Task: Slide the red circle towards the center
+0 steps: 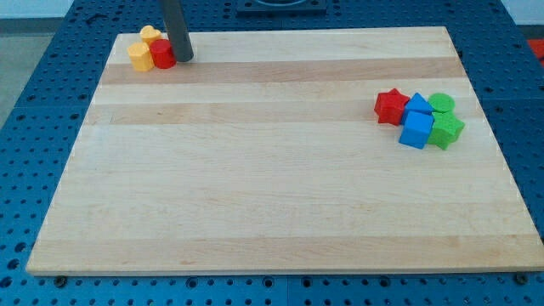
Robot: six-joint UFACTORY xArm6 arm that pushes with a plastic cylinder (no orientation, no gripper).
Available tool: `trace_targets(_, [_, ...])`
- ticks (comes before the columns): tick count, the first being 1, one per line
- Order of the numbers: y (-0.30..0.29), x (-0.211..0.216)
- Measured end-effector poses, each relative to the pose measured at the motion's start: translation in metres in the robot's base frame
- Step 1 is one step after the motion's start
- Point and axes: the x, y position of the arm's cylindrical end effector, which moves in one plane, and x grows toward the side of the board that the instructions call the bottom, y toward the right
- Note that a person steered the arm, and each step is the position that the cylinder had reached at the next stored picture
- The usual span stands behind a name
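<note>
Wood board [272, 195] on blue pegboard [34, 102], no legible text. Red circle [162, 53]: short glossy cylinder, touching yellow blocks [143, 49]; my tip [183, 58], a bare rod, just right.

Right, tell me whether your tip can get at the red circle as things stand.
Probably yes. My tip already sits right beside the red circle, on its right in the view, with nothing between them. But the yellow blocks crowd its left, and the board's centre lies down and right, so I likely must go around first.
</note>
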Motion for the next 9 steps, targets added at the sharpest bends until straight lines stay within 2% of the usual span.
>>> trace_targets(2, [0.014, -0.039])
trace_targets(3, [-0.01, -0.045])
trace_targets(4, [-0.045, -0.034])
trace_targets(6, [-0.043, 0.055])
trace_targets(7, [-0.024, 0.102])
trace_targets(8, [-0.003, 0.136])
trace_targets(9, [0.001, 0.139])
